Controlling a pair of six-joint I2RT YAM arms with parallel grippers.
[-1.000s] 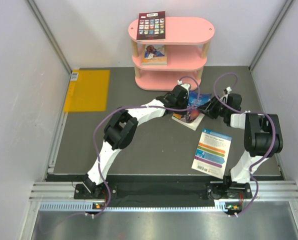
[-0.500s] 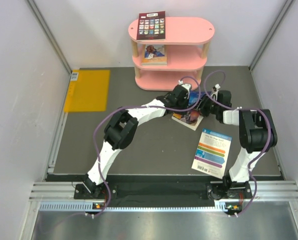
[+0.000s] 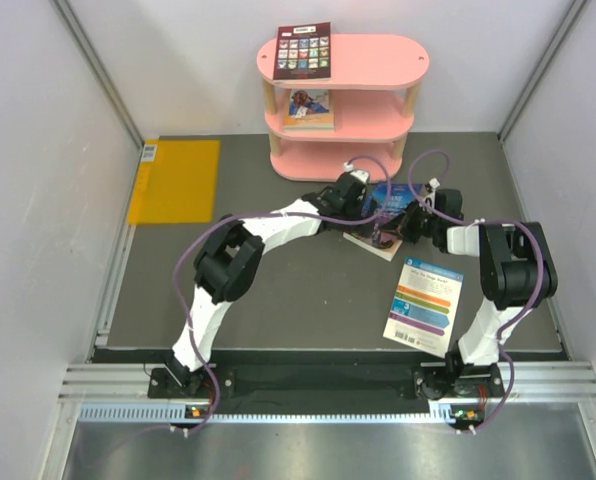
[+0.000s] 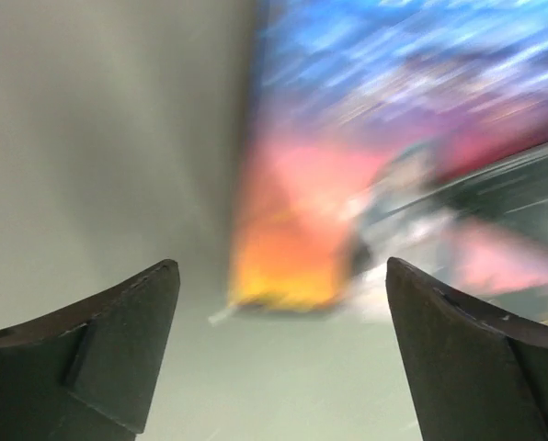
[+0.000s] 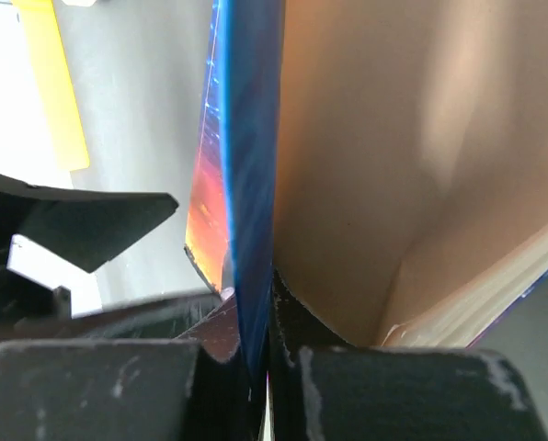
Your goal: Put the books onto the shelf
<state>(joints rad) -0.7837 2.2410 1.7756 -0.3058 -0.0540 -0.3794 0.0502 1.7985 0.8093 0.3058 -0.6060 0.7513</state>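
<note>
Since a second ago the right arm has swung in toward the middle and shut its jaws, while the left arm has let go and drawn its elbow back toward the left edge.

The pink three-tier shelf stands at the far edge of the dark floor mat. Its top board carries the dark red picture-grid book at the left end. A second book lies on the middle board below it, its cover too small to read.

Toward the near right corner of the mat, the white colour-striped book lies flat, back cover up, well clear of both grippers.

The blue sunset book is just in front of the shelf, between the two grippers. The right gripper is clamped on its thin blue edge. The tan inside face and the loose page block hang off to one side, so it probably grips the cover alone and the book may sag open. The cover runs from blue down to orange and red.

The left gripper has its jaws wide apart with nothing between them and the book blurred just ahead. This looks like a handover, the right arm now holding the book.
</note>
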